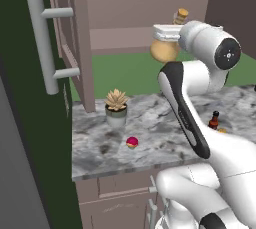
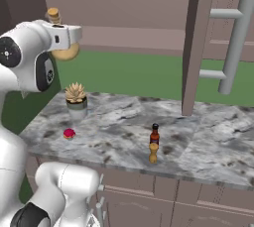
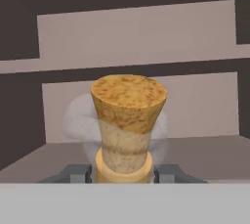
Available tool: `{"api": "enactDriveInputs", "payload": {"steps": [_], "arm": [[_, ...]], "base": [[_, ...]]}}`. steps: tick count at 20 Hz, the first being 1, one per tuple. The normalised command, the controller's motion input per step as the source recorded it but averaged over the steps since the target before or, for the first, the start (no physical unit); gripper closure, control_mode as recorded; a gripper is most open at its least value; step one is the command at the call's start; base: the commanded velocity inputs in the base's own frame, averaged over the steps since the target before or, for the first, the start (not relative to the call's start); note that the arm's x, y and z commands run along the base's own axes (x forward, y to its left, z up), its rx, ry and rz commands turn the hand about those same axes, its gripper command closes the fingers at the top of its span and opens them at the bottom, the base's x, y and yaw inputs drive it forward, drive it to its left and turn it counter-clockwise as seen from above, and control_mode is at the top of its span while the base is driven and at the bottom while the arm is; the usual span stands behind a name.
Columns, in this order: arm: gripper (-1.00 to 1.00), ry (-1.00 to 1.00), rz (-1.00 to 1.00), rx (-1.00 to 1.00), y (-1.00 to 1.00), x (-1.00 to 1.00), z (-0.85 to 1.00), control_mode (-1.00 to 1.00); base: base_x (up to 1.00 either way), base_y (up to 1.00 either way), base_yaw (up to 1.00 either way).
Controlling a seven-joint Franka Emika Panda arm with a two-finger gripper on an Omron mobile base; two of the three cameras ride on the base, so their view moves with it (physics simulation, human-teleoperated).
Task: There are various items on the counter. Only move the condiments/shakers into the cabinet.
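Note:
My gripper [image 1: 167, 33] is shut on the neck of the tan flask bottle [image 1: 163, 50], held high in front of the open cabinet's shelf [image 1: 116, 38]. In the hand view its cork [image 3: 128, 103] rises between the two fingertips [image 3: 74, 172], with the shelf [image 3: 205, 149] beyond. From the right, the bottle [image 2: 66, 52] hangs below the gripper [image 2: 68, 35]. On the counter [image 2: 114, 117] the red sauce bottle [image 2: 155, 134] stands just behind the small wooden shaker [image 2: 153, 152]. The left base view shows the sauce bottle [image 1: 214, 120] beside my arm, the shaker mostly hidden.
A potted succulent [image 1: 116, 106] and a tiny red round thing [image 1: 132, 142] sit on the counter's [image 1: 150, 123] left part. The cabinet door [image 1: 75, 33] stands open with its grey bar handle [image 1: 43, 43] to the left; a second open door [image 2: 196, 42] with its handle [image 2: 233, 42] stands at the right.

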Motion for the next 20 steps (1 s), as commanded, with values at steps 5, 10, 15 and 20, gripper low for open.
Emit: {"api": "enactDriveInputs", "payload": {"steps": [5, 10, 15, 20], "arm": [[1.0, -0.03, 0.0, 0.02, 0.0, 0.28, 0.73, -1.0], [1.0, 0.04, 0.0, -0.02, 0.01, 0.55, 0.19, -1.0], [1.0, 0.09, 0.0, -0.05, 0.0, 0.28, -0.09, -1.0], [1.0, 0.0, 0.0, -0.03, 0.0, 0.12, -0.19, -1.0]], "base": [[0.0, 0.0, 0.0], [0.0, 0.0, 0.0], [0.0, 0.0, 0.0], [0.0, 0.0, 0.0]]}}
